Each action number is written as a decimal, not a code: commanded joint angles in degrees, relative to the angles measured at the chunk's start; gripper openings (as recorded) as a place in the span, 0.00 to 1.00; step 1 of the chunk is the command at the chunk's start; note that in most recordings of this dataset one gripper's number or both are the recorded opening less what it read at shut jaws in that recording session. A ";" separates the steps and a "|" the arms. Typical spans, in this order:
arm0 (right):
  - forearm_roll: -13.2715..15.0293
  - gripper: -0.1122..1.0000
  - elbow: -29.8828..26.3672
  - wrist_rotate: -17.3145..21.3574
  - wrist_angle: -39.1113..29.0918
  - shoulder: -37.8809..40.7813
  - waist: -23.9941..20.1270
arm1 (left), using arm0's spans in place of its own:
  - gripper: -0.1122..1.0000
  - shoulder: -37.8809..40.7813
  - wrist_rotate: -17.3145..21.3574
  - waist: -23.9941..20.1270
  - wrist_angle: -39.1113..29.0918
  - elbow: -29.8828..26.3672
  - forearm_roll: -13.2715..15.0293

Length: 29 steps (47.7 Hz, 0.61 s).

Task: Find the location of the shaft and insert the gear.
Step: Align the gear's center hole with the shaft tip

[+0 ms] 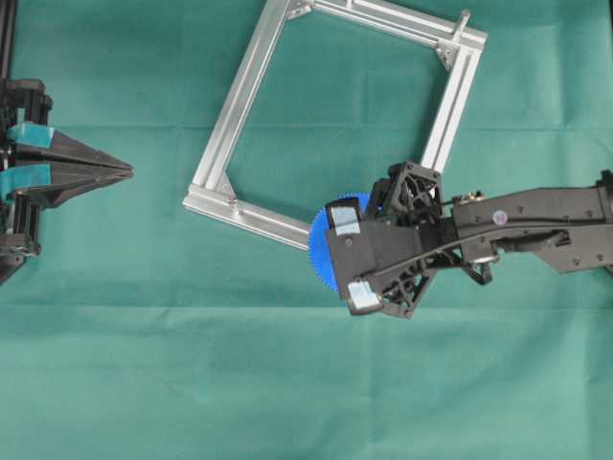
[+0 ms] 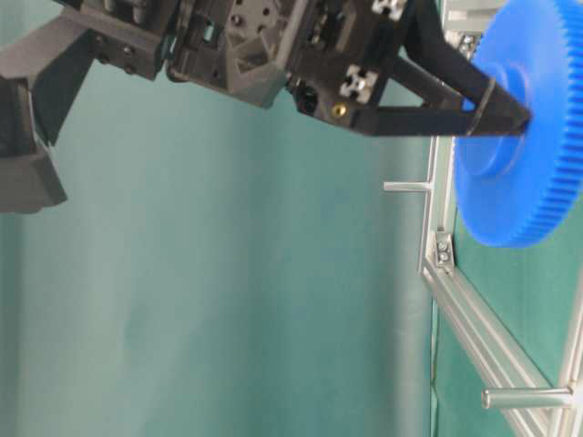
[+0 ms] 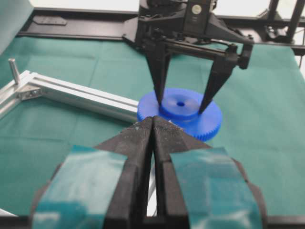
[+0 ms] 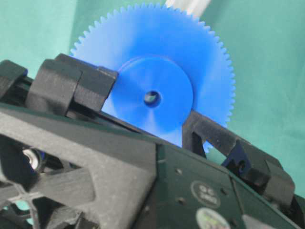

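The right tool [image 3: 183, 106] grips the gear [image 3: 180, 112] by its hub, fingers on either side, beside the frame [image 1: 251, 91]; the left tool [image 1: 124, 171] sits closed.

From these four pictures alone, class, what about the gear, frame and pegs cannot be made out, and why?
Overhead: the gear, hub hidden under the right gripper.
Table-level: the thin peg, any wire loops too small.
Right wrist: the frame, cut off at the top edge.
Left wrist: the frame's near rail, behind the left gripper.

One gear [image 1: 321, 251], one frame [image 1: 251, 72], seemingly two pegs [image 2: 524, 397].
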<state>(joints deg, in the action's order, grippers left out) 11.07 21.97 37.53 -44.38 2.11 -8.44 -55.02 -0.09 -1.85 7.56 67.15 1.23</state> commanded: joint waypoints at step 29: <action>0.53 0.72 -1.32 -0.79 2.90 -0.53 -0.09 | 0.11 0.53 -0.09 -0.09 0.62 -0.79 0.09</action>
<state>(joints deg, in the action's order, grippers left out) 11.34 21.97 36.83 -41.92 2.29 -8.79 -55.02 -0.09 -1.85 7.65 67.15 1.23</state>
